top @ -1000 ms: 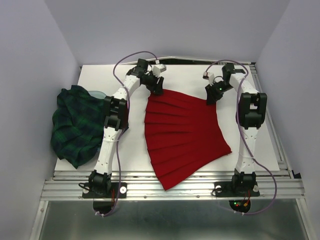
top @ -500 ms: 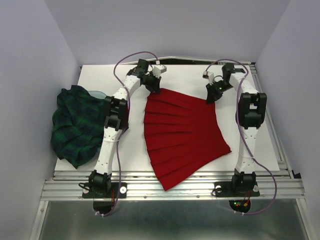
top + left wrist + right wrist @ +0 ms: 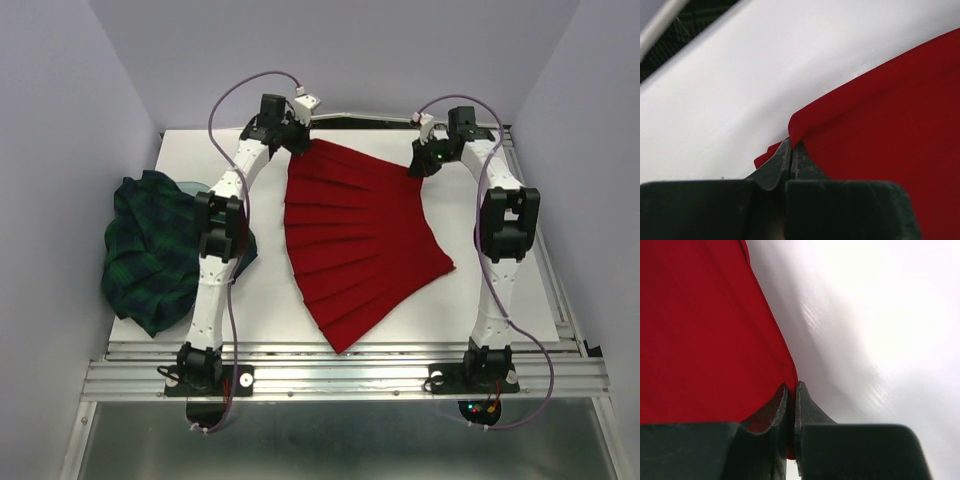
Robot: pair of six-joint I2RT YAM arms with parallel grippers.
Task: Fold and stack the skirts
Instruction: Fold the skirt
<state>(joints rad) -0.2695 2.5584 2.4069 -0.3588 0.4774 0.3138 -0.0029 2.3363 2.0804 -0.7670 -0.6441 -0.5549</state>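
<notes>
Two skirts lie on the white table point(image 3: 262, 290). The red pleated skirt point(image 3: 360, 240) is fanned out at the centre, far edge lifted off the table, waist edge toward the right. The left gripper point(image 3: 791, 150) is clamped tight on the far left hem corner. The right gripper point(image 3: 791, 390) is clamped tight on the far right corner. The plaid skirt point(image 3: 150, 250) lies crumpled at the table's left edge, apart from the red one.

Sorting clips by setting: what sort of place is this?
Likely a lab test cell: plain pale walls box in a white table on a metal rail frame, with a left arm and a right arm bolted on.
</notes>
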